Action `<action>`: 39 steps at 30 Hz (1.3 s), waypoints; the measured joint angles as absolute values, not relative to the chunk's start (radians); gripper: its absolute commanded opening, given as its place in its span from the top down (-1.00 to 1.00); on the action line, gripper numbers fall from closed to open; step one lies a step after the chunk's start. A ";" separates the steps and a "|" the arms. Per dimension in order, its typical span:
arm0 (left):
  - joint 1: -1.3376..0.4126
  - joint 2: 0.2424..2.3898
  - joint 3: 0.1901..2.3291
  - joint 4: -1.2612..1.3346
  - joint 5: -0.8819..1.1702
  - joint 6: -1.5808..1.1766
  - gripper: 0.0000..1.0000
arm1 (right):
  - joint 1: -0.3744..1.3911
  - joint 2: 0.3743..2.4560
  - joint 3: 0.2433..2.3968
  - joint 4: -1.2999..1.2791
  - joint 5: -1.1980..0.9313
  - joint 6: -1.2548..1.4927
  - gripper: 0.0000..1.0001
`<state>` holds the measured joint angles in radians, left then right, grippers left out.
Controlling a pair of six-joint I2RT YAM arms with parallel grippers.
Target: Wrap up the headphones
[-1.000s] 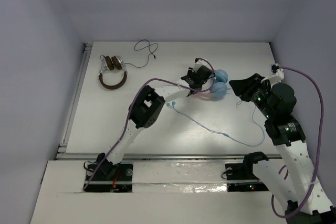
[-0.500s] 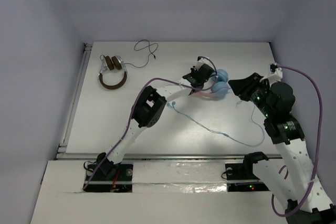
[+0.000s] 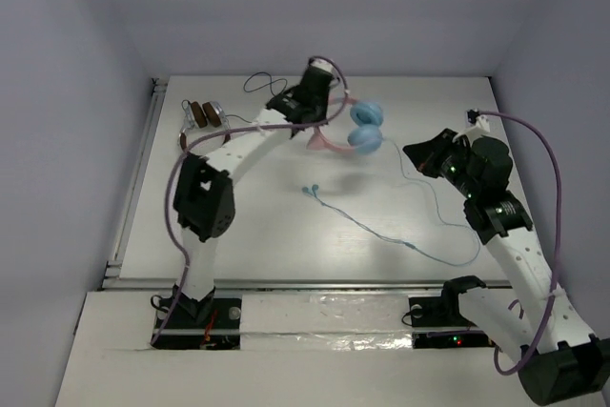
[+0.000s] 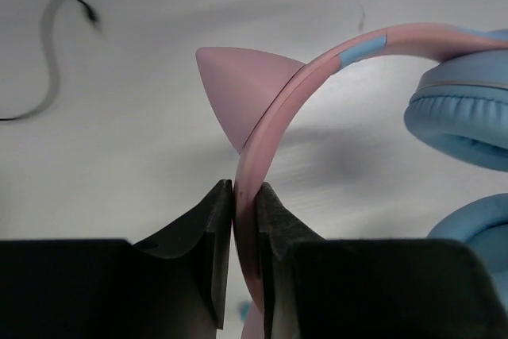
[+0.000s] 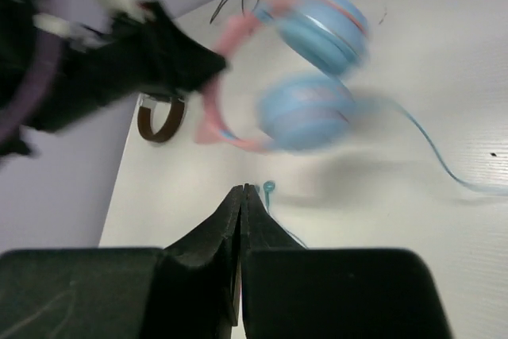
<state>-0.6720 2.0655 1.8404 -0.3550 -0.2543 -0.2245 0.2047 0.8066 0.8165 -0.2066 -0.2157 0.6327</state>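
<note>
Hanging over the far middle of the desk (image 3: 238, 226), the headphones (image 3: 365, 138) lie crosswise, cups aimed right. The left gripper (image 4: 244, 196) is clenched on the pink headband, probably to free the trailing cable (image 3: 381, 232) for winding. The right gripper (image 5: 242, 196) is clenched on nothing.
</note>
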 measured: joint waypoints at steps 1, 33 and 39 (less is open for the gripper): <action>-0.638 2.018 1.850 -0.384 -0.234 -0.223 1.00 | 0.205 0.827 0.822 -0.197 -0.228 0.622 0.86; -0.274 1.681 2.161 -0.647 0.308 -0.271 1.00 | 0.237 1.384 0.932 0.205 -0.837 0.288 -0.48; -0.273 1.680 2.162 -0.625 0.342 -0.293 1.00 | 0.244 1.422 0.930 0.237 -0.752 0.294 -0.51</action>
